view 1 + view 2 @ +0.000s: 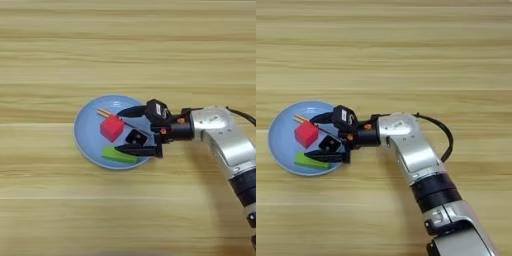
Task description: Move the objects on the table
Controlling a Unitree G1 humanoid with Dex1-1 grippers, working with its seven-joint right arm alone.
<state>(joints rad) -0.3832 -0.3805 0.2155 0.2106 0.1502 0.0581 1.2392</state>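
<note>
On the wooden table (125,45) stands a round blue plate (85,140) holding the objects. A red cube (111,128) sits in its middle. A flat green block (119,155) lies near its front rim. A pair of thin wooden chopsticks lies at the back. A black cube with white dots (135,137) rests right of the red one. My right gripper (117,130) reaches in from the right and is open. Its two black fingers are spread over the plate with the black cube (330,143) between them and the red cube (306,134) near their tips.
The silver forearm (408,147) slants from the bottom right up to the plate, with a black cable (446,137) looping beside it. Bare wood surrounds the plate on all sides.
</note>
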